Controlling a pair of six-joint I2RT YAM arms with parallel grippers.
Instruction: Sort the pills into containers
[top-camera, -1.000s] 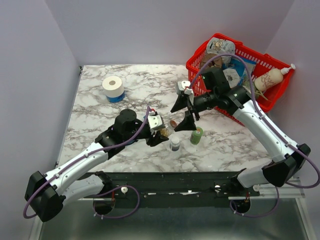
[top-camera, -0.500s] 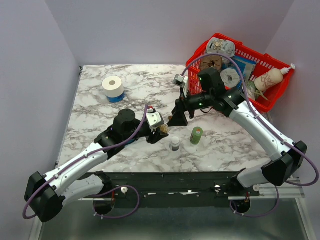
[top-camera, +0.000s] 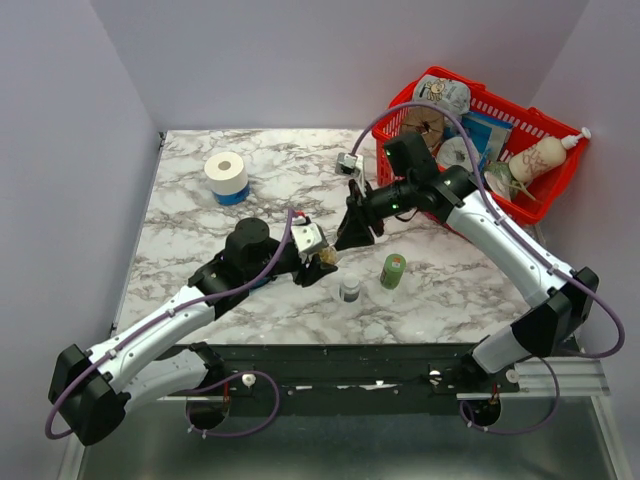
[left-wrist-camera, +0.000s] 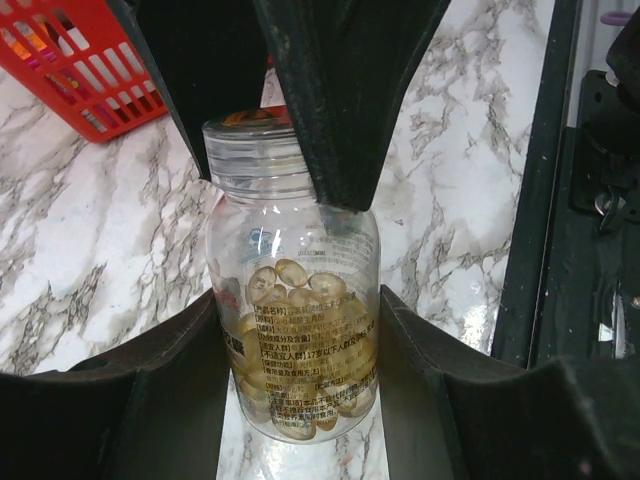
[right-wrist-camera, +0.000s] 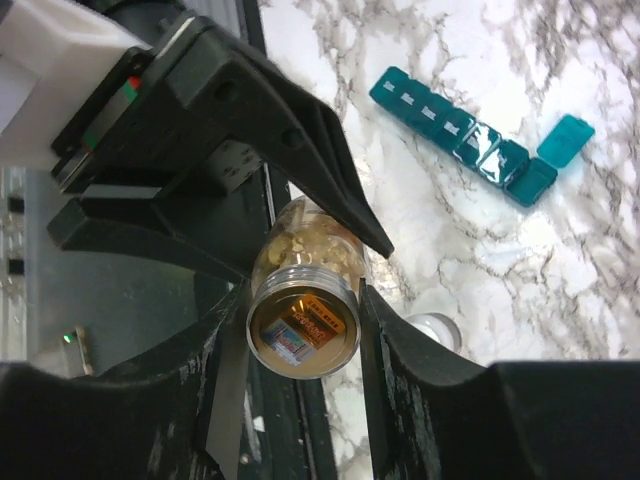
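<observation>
A small clear bottle (left-wrist-camera: 295, 330) of yellowish-brown pills (left-wrist-camera: 300, 290) is held in my left gripper (left-wrist-camera: 297, 300), shut on its lower body and raised well above the marble table. In the top view the bottle (top-camera: 325, 258) sits between the two arms. My right gripper (right-wrist-camera: 303, 300) is shut on the bottle's tan cap (right-wrist-camera: 303, 330), one finger on each side; in the top view it (top-camera: 345, 238) meets the bottle from the upper right. The blue pill-organiser strip (right-wrist-camera: 460, 130) lies on the table with its end lid open; the top view shows only a bit of it under the left arm.
A green bottle (top-camera: 393, 271) and a bottle with white cap (top-camera: 349, 289) stand just in front of the grippers. A red wire basket (top-camera: 545, 200) full of items is at the back right. A tissue roll (top-camera: 226, 175) stands at the back left.
My right gripper, open wide a second ago, has moved left and down to the bottle and closed on its cap. The left gripper has kept the bottle nearly still.
</observation>
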